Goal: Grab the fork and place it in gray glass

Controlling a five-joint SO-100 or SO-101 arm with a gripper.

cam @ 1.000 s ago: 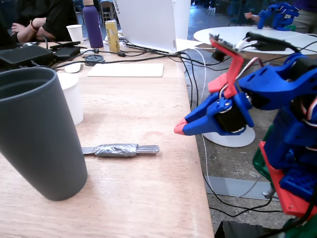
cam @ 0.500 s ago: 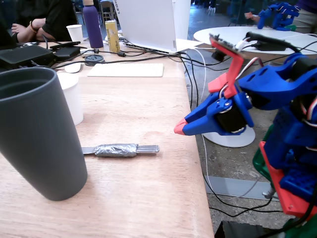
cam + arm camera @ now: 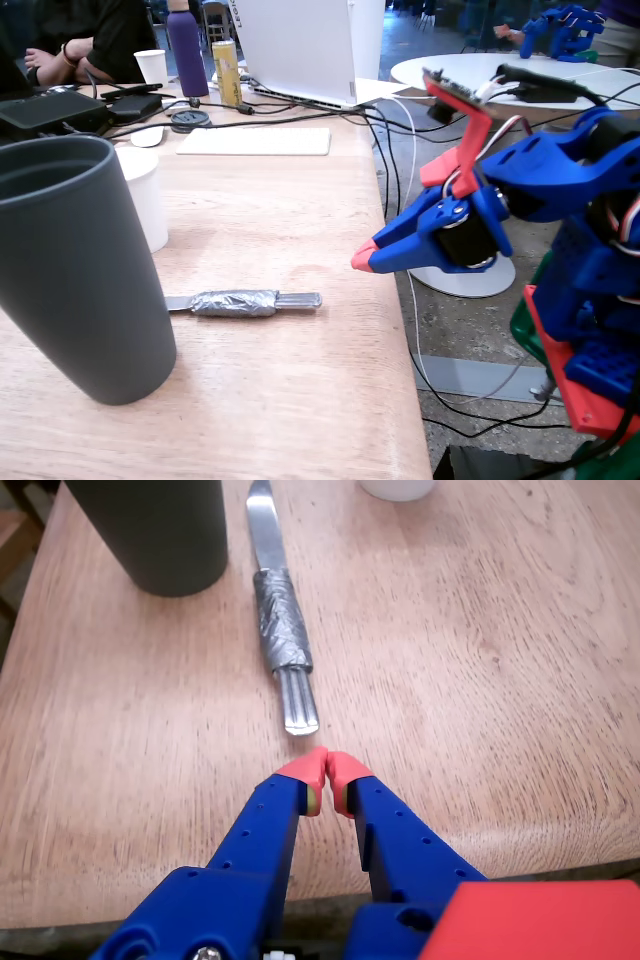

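Nothing has moved since earlier: fingers (image 3: 327,765) pressed together, empty, hovering near the taped utensil (image 3: 278,610) lying beside the gray glass (image 3: 75,270) on the table (image 3: 300,400).

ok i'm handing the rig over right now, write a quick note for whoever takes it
Gripper: shut and empty, fingertips touching, hovering off the table's near edge, not yet touching anything.
Utensil: lies flat on the wooden table just ahead of the gripper, tape-wrapped middle. The wrist view shows a knife-like blade at the far end and no tines, so check that it is the fork before grabbing.
Gray glass: upright on the table, beside the utensil's far end, apparently empty.
Done: nothing yet.
Left: open the gripper, grasp the utensil, lift it and drop it into the gray glass.
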